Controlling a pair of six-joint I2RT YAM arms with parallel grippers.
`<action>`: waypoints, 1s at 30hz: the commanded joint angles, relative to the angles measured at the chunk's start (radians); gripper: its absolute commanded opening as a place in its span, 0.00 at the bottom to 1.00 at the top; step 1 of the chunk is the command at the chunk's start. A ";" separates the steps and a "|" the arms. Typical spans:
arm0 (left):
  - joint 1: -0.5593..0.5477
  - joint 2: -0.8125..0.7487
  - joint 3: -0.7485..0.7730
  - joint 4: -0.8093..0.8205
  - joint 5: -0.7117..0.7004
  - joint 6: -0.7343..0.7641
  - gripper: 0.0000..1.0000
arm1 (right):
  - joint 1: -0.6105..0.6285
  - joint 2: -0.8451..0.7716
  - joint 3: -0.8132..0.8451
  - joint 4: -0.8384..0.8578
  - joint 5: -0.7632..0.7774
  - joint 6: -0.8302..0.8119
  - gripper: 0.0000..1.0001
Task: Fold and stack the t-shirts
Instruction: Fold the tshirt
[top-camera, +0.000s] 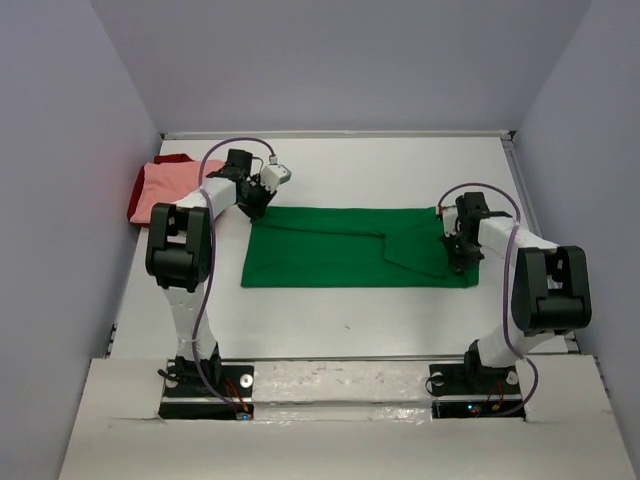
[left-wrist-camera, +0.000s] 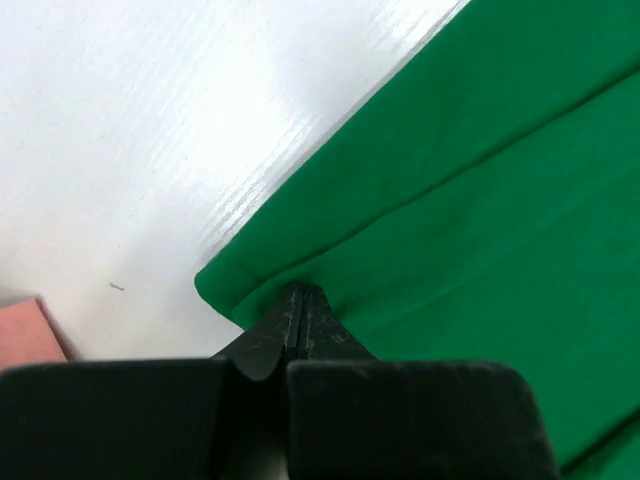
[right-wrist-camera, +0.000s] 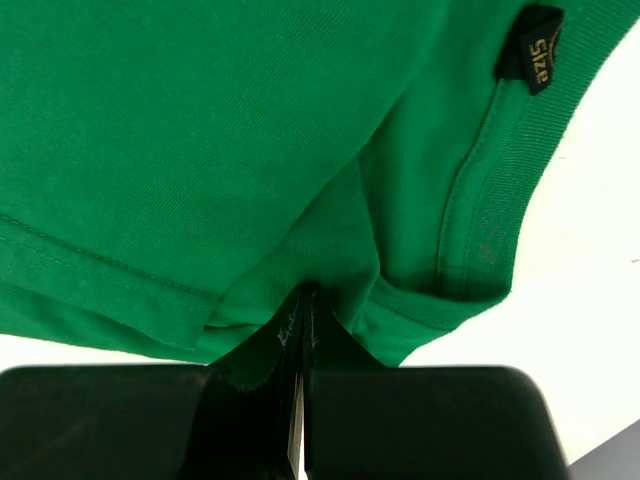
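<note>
Right end effector (right-wrist-camera: 303, 296) pinches green t-shirt (right-wrist-camera: 190, 140) near label (right-wrist-camera: 531, 48).

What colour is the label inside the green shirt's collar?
The label is black with gold lettering, clearest in the right wrist view.

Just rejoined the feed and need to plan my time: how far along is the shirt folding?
Done: the green t-shirt lies folded lengthwise into a long strip. In hand: the left gripper and right gripper are both shut, pinching its opposite ends. Left: finishing that fold, then adding the green t-shirt to the salmon pink t-shirt and dark red t-shirt, already folded and stacked at the far left.
</note>
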 joint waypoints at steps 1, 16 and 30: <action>-0.014 0.044 0.007 0.004 -0.054 0.009 0.00 | -0.002 0.037 0.025 -0.006 0.012 -0.019 0.00; -0.039 -0.022 -0.108 -0.085 -0.263 0.063 0.00 | -0.002 0.298 0.266 -0.017 0.037 -0.043 0.00; -0.073 -0.332 -0.355 -0.290 -0.272 0.117 0.00 | -0.002 0.720 0.972 -0.244 -0.008 -0.059 0.00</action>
